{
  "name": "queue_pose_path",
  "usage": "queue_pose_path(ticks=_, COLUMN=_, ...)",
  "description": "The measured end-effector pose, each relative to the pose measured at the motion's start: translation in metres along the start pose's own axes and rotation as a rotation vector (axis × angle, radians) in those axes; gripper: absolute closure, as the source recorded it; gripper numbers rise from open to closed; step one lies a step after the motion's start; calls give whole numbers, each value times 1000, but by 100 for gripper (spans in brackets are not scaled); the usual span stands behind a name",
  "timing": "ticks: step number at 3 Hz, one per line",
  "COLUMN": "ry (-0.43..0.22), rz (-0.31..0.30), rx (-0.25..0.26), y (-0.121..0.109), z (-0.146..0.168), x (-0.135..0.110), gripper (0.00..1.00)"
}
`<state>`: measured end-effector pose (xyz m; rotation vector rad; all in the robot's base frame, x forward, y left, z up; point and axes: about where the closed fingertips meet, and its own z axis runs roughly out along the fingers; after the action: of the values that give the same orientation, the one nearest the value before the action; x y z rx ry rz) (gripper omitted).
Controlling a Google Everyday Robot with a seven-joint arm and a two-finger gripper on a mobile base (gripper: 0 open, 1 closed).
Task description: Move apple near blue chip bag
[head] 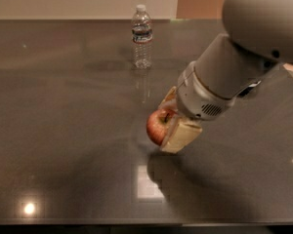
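The red apple (157, 126) with yellowish patches is held between the cream fingers of my gripper (169, 123), a little above the dark table (63, 130) near its middle. The gripper is shut on the apple; one finger (181, 135) shows in front of it, the other (168, 97) behind. The large grey arm (244, 57) reaches in from the upper right. The blue chip bag is mostly hidden behind the arm.
A clear plastic water bottle (142, 36) stands upright at the table's far edge, behind and left of the gripper. Bright light reflections lie on the tabletop near the front edge (29, 208).
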<state>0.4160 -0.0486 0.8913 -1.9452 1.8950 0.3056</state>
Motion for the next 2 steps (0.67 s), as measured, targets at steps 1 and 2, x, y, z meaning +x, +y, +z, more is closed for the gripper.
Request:
queue_pose_path(ticks=1, ry=38, rz=70, rx=96, y=-40, z=-44, x=35, gripper=100)
queue_pose_path(ticks=2, ry=81, rz=147, rx=156, y=-72, z=-73, x=78, gripper=100)
